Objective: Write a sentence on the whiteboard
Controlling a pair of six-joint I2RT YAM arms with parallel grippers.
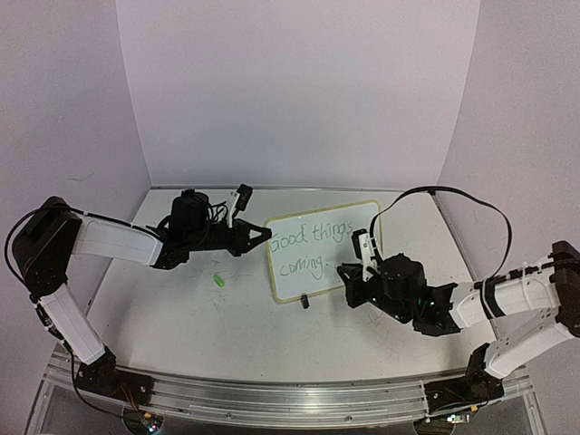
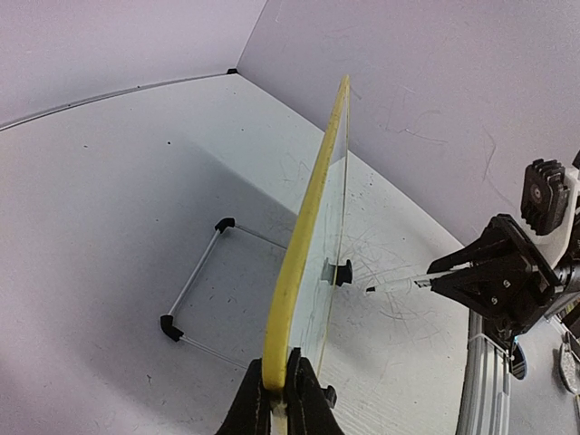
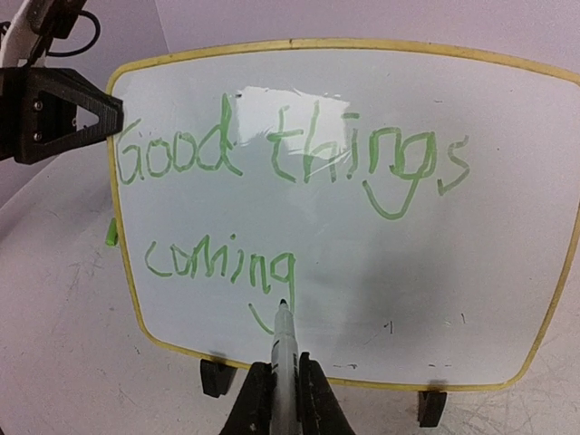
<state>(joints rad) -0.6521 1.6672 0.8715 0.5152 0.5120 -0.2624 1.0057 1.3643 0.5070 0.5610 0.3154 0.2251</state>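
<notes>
On the table (image 1: pixel 181 308), about in the middle between the two arms, the whiteboard (image 1: pixel 349 263) stands upright, leaning a little back on a wire stand (image 2: pixel 195 285); two black feet (image 3: pixel 215 376) are under its lower rim. On its face the sentence (image 3: pixel 290 159) is in green, "Good things" in the upper line and "coming" below it. The left gripper (image 2: pixel 283 381) has its jaws closed narrow on the yellow rim at the left side of the board; the right gripper (image 3: pixel 283 390) is in front of the board, its jaws pressed on a marker (image 3: pixel 283 340) which points at the face; the tip is held clear of the face, just under the last "g". A small green piece (image 1: pixel 218 282) lies on the table, left of the board and apart from it.
</notes>
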